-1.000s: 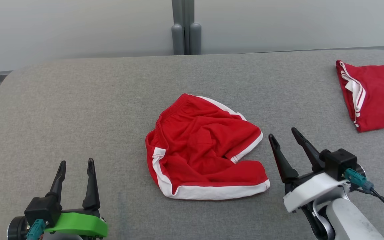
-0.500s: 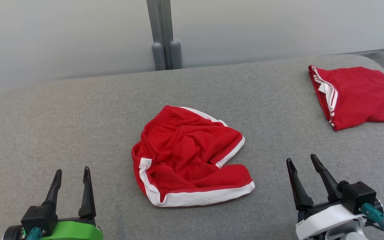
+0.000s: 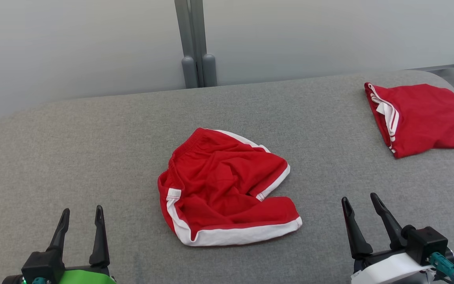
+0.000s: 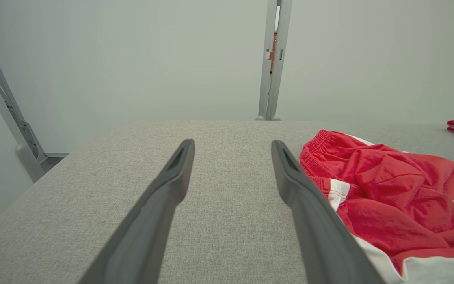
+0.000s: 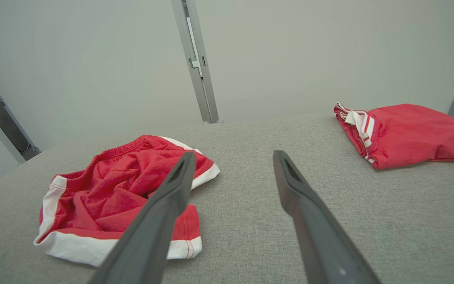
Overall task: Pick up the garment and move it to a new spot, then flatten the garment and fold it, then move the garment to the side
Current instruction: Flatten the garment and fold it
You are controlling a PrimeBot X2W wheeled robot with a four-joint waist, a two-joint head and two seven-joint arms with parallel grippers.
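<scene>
Crumpled red shorts with white trim (image 3: 227, 185) lie on the grey cloth tabletop (image 3: 93, 138) — both jaws apart, empty. Grabbing one layer could bunch them — messy fold.

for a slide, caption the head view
Crumpled red shorts lie untouched ahead of open left pincer and open right pincer; folded red garment far right

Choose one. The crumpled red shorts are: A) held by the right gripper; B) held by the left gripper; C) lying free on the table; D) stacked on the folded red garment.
C: the shorts lie loose on the table, left gripper and right gripper open and clear.
</scene>
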